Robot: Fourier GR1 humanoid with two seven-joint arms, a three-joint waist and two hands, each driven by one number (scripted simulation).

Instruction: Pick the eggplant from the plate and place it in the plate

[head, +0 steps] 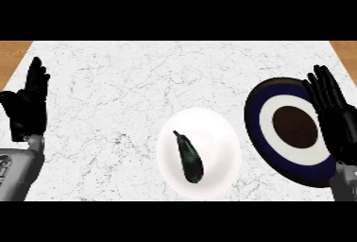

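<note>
I see the dark elongated eggplant (189, 157) on the round white plate (216, 137), bottom centre; the navy-and-white ringed plate (266, 118) at right; left hand (26, 106) and right hand (333, 113) both rest with fingers straight.

tabletop (125, 94): white marble look, thin grey veins, smooth; wood-coloured strips at the far corners
white plate (216, 137): plain, smooth, matt, like glazed ceramic
dark plate (268, 146): navy rim, white ring, brown centre; smooth
eggplant (189, 158): very dark skin, faint sheen
hands (28, 106): black, matt, plastic-like
forearms (15, 172): grey, hard shell
</note>
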